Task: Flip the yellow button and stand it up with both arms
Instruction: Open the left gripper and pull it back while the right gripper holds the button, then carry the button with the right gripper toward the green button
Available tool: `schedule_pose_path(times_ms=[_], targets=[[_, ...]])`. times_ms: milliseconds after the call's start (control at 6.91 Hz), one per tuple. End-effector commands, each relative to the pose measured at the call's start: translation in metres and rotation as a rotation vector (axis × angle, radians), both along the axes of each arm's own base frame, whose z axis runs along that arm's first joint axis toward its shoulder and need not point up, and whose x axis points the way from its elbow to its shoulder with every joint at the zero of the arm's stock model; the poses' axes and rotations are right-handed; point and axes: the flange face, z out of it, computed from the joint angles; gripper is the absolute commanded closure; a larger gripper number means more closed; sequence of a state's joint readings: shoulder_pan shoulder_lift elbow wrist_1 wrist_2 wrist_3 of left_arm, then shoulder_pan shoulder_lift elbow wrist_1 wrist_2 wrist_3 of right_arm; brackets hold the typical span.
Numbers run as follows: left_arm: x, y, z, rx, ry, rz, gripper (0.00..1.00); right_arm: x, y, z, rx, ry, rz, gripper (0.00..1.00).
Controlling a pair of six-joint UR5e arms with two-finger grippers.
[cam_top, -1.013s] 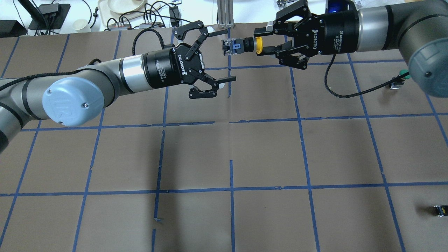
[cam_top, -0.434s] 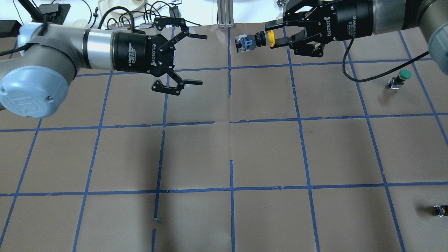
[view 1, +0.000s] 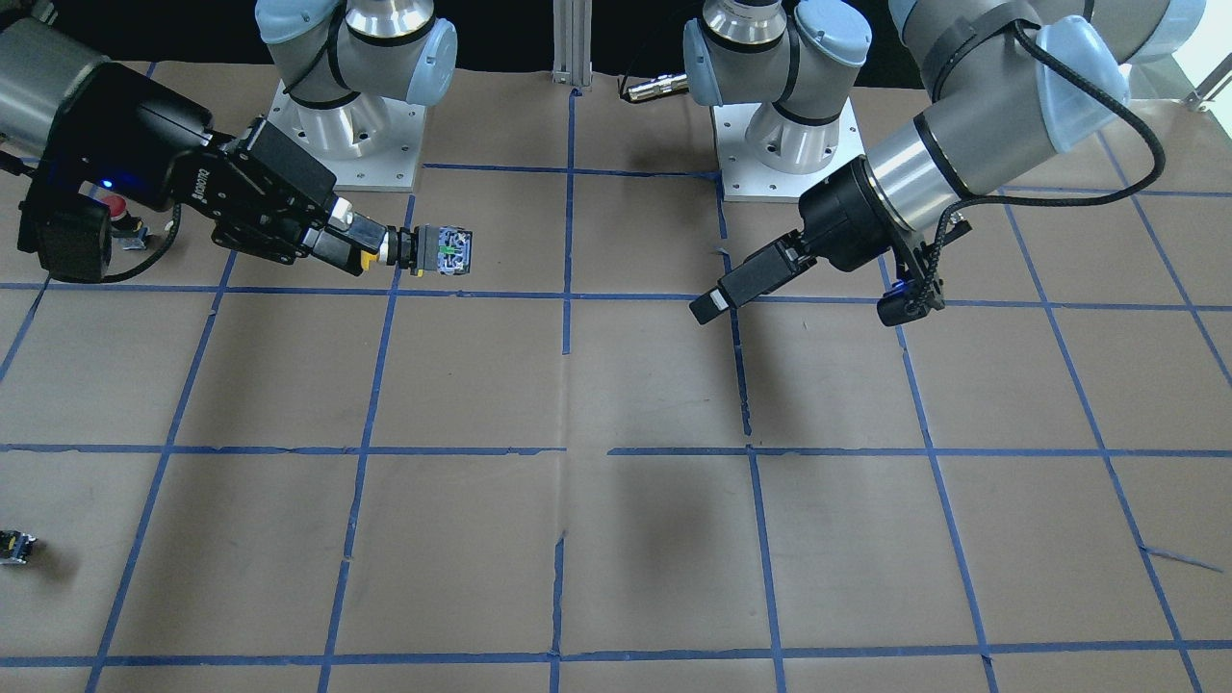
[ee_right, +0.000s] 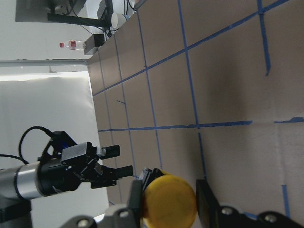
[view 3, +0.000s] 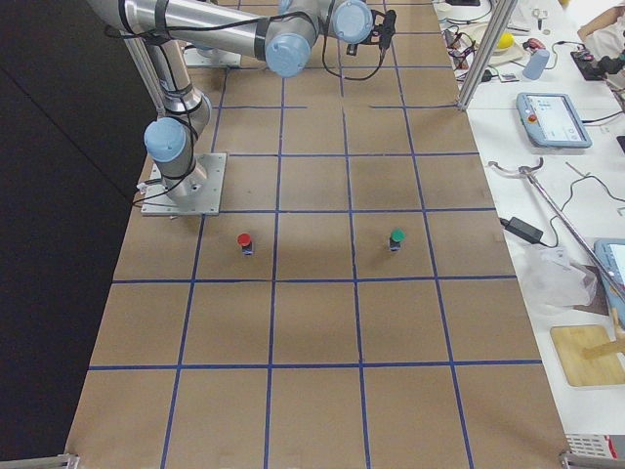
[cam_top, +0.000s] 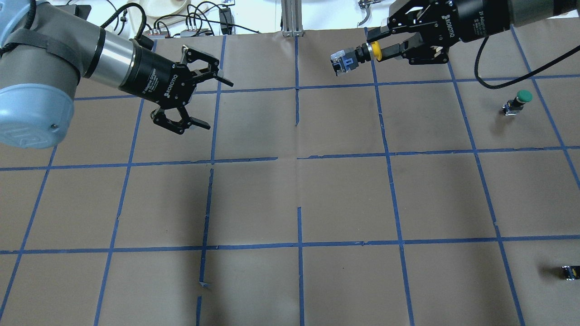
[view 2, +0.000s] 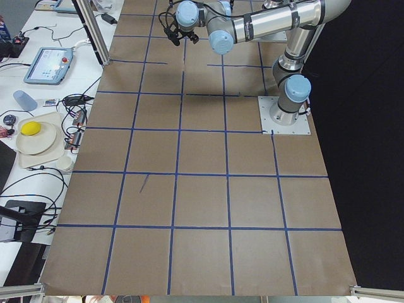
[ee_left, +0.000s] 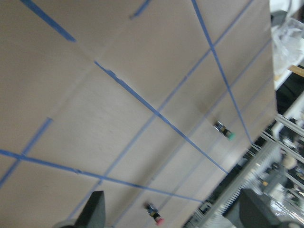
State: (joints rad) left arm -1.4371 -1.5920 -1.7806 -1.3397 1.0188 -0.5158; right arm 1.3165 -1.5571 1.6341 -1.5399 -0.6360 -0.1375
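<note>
The yellow button (cam_top: 355, 57) hangs in the air, lying sideways, over the far middle of the table. My right gripper (cam_top: 379, 44) is shut on its yellow cap, and the black collar and blocky base stick out past the fingertips. In the front-facing view the button (view 1: 428, 250) juts from the right gripper (view 1: 358, 246) at the left. The right wrist view shows the cap (ee_right: 170, 202) between both fingers (ee_right: 207, 199). My left gripper (cam_top: 218, 105) is open and empty, well to the left of the button and tilted down toward the table. It also shows in the front-facing view (view 1: 710, 308).
A green-capped button (cam_top: 516, 103) stands at the right of the table, and a red-capped one (view 3: 244, 241) stands nearer the robot's base. In the top view the red-capped one is cut off at the near right edge. An aluminium post (cam_top: 290, 18) stands at the far edge.
My left gripper has pulled back to the left, away from the button, and tilted downward, still open. My right gripper has carried the button to the right.
</note>
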Motion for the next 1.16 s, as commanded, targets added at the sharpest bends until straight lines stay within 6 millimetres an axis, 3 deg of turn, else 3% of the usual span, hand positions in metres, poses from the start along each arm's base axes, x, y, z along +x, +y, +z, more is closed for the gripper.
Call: schedule_pose_path(times_ms=[0, 145, 289, 434, 579, 723, 868, 1013], targets=[[0.033, 0.018, 0.004, -0.090, -0.429, -0.357, 0.01, -0.018, -0.007, -0.027, -0.072, 0.229, 0.120, 0.80], [0.041, 0.040, 0.017, -0.065, -0.529, -0.504, 0.01, -0.031, -0.008, -0.043, -0.079, 0.361, 0.208, 0.81], [0.053, 0.052, 0.018, 0.036, -0.624, -0.594, 0.00, -0.044, -0.005, -0.059, -0.120, 0.518, 0.382, 0.84], [0.052, 0.051, 0.019, 0.039, -0.622, -0.597, 0.00, -0.054, -0.006, -0.079, -0.190, 0.565, 0.591, 0.86], [0.054, 0.052, 0.011, 0.065, -0.612, -0.612, 0.00, -0.073, -0.007, -0.082, -0.232, 0.623, 0.689, 0.88], [0.050, 0.058, 0.013, 0.065, -0.603, -0.620, 0.00, -0.101, -0.003, -0.089, -0.325, 0.639, 0.862, 0.88], [0.047, 0.054, 0.017, 0.057, -0.601, -0.626, 0.00, -0.141, 0.005, -0.107, -0.407, 0.639, 0.987, 0.88], [0.029, 0.060, 0.018, 0.051, -0.607, -0.665, 0.00, -0.181, 0.013, -0.123, -0.483, 0.658, 1.049, 0.88]])
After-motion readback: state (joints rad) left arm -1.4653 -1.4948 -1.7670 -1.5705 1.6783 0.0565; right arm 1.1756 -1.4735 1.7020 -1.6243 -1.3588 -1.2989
